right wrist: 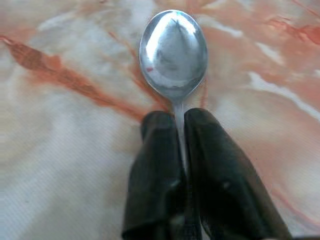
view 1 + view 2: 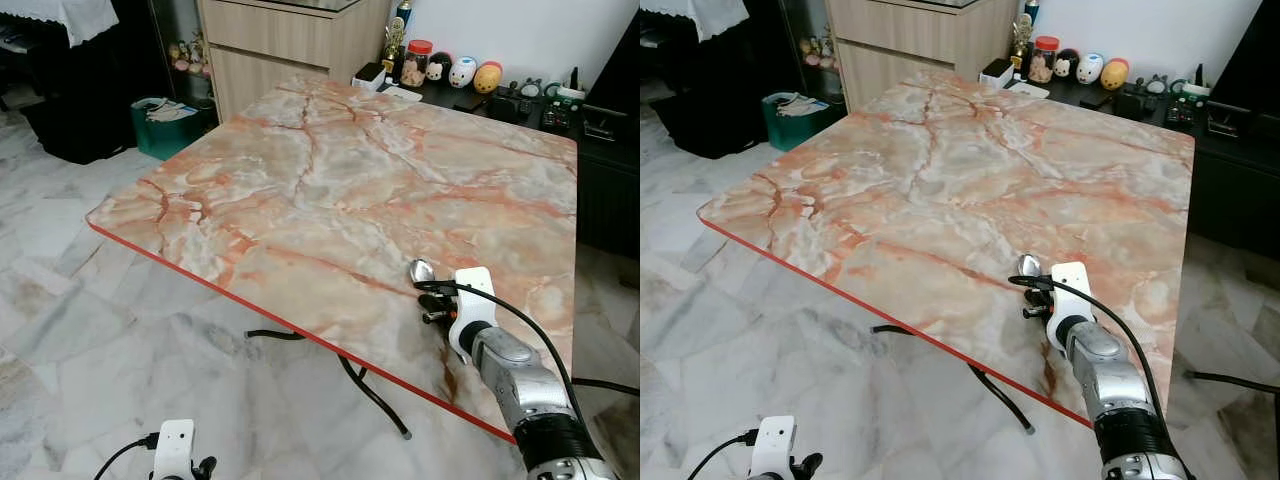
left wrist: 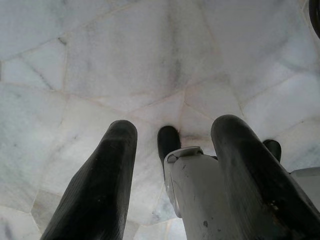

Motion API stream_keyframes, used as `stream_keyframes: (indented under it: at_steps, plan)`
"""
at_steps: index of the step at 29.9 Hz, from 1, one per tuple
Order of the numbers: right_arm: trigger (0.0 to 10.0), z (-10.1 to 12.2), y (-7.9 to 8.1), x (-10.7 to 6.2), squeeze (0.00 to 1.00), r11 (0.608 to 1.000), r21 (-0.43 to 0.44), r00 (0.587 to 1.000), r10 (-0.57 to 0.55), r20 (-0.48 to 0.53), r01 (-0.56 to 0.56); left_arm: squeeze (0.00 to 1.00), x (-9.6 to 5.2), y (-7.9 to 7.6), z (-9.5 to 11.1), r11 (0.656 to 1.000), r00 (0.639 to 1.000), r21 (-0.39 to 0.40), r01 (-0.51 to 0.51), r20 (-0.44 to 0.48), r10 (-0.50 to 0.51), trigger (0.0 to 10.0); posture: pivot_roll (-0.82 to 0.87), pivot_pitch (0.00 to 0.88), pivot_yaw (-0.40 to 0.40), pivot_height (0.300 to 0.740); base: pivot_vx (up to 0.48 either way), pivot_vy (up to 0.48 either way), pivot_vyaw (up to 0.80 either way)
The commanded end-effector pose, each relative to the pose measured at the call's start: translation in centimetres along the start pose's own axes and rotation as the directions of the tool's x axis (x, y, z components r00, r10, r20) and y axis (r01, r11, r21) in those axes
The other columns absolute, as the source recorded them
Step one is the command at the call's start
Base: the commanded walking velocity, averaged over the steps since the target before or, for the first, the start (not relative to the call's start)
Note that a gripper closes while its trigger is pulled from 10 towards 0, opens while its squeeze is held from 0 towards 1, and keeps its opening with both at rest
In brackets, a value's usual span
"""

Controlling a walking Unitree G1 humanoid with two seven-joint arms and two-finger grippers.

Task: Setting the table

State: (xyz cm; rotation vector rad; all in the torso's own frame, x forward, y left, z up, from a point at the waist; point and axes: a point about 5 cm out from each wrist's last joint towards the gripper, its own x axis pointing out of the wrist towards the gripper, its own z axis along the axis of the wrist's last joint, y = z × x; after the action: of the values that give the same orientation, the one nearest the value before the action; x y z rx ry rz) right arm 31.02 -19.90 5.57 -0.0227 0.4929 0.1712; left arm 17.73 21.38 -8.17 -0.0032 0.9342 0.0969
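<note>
right tool [image 1: 181,150] clamped on spoon [image 1: 173,52] handle, bowl over tabletop [image 2: 330,190] near edge. step: placing spoon (likely). next: lower, release. left tool [image 3: 170,165] idle, parted.

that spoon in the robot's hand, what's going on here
The robot is setting the table. Its right gripper is shut on the handle of a metal spoon, holding it low over the near right part of the marble-patterned table, bowl pointing away from the robot. Whether the spoon touches the tabletop cannot be told. The left gripper hangs idle beside the table, fingers apart, over the tiled floor.
</note>
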Motion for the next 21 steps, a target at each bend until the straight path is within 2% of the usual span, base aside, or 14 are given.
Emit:
stream_keyframes:
  at_steps: [1, 12, 15, 16, 17, 19, 21]
  plan:
    - [0.0, -0.5, 0.0, 0.1, 0.00, 1.000, -0.009, 1.000, -0.006, -0.028, 0.006, 0.00, -0.1, 0.1, -0.6, 1.000, 0.999, -0.004, -0.005, -0.032, 0.005, 10.0, -0.07, 0.000, -0.040, 0.740, 0.000, 0.000, 0.00]
    - [0.0, -0.4, 0.6, 0.2, 0.00, 1.000, -0.007, 1.000, 0.002, -0.002, -0.002, 0.00, -0.1, 0.1, -0.6, 1.000, 0.999, -0.003, -0.005, -0.033, 0.005, 10.0, -0.07, 0.000, -0.039, 0.740, 0.000, 0.000, 0.00]
    - [0.0, 0.3, 0.4, 0.2, 0.00, 0.997, -0.029, 0.995, -0.063, 0.072, 0.065, 0.00, -0.1, 0.1, -0.5, 1.000, 0.999, 0.000, -0.004, -0.032, 0.004, 10.0, -0.07, 0.000, -0.040, 0.740, 0.000, 0.000, 0.00]
    - [4.3, 0.6, 0.2, 0.1, 0.00, 0.995, -0.032, 0.990, -0.095, 0.102, 0.099, 0.00, -0.1, 0.1, -0.5, 1.000, 0.999, 0.000, -0.005, -0.032, 0.005, 10.0, -0.07, 0.000, -0.040, 0.740, 0.000, 0.000, 0.00]
    - [10.0, 1.0, 0.0, 0.0, 0.00, 0.992, -0.033, 0.985, -0.118, 0.130, 0.123, 0.00, -0.1, 0.1, -0.5, 1.000, 0.999, -0.001, -0.005, -0.031, 0.005, 10.0, -0.07, 0.000, -0.040, 0.740, 0.000, 0.000, 0.00]
    - [10.0, 2.2, -0.6, -0.5, 0.00, 0.977, -0.015, 0.949, -0.205, 0.241, 0.215, 0.00, -0.1, 0.1, -0.5, 1.000, 0.999, 0.000, -0.005, -0.031, 0.005, 10.0, -0.07, 0.000, -0.038, 0.740, 0.000, 0.000, 0.00]
    - [10.0, 2.5, -0.8, -0.7, 0.00, 0.970, -0.004, 0.934, -0.231, 0.274, 0.242, 0.00, -0.1, 0.1, -0.5, 1.000, 0.999, 0.000, -0.005, -0.031, 0.005, 10.0, -0.07, 0.000, -0.037, 0.740, 0.000, 0.000, 0.00]
